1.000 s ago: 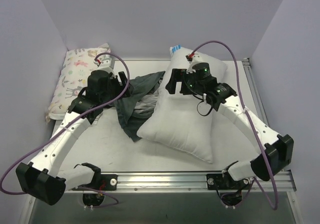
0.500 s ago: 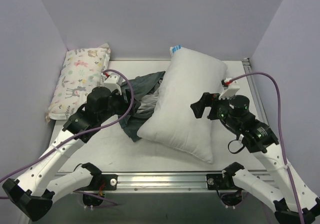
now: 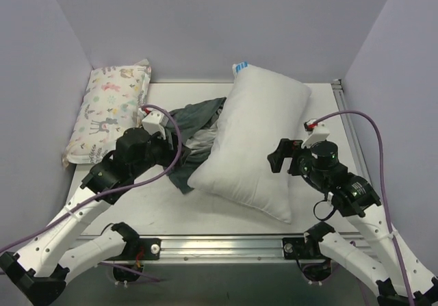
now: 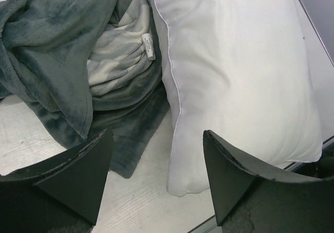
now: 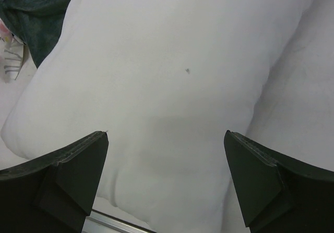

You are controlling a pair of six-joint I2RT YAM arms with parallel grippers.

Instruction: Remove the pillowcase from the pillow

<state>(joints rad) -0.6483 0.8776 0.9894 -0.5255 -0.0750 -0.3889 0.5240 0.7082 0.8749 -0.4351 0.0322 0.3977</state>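
Note:
The white pillow (image 3: 256,138) lies bare and slanted in the middle of the table, its blue-and-white label (image 3: 240,66) at the far corner. The pillowcase (image 3: 194,133) lies crumpled against the pillow's left side, mostly dark grey side out with some pale stripes showing. My left gripper (image 3: 170,152) is open and empty just left of the pillowcase. In the left wrist view it (image 4: 156,175) hovers over the table with the pillowcase (image 4: 68,61) and the pillow (image 4: 235,76) ahead. My right gripper (image 3: 277,157) is open and empty by the pillow's right edge; the right wrist view shows it (image 5: 166,175) above the pillow (image 5: 167,71).
A small pastel animal-print pillow (image 3: 109,107) lies at the far left against the wall. A metal rail (image 3: 226,241) runs along the near edge and another (image 3: 349,124) along the right side. Purple walls close in the left, back and right.
Both arms have drawn back toward the near edge. The right gripper moved from over the pillow's upper part to its right side. The left gripper backed away from the pillowcase. Cloth and pillow stay put.

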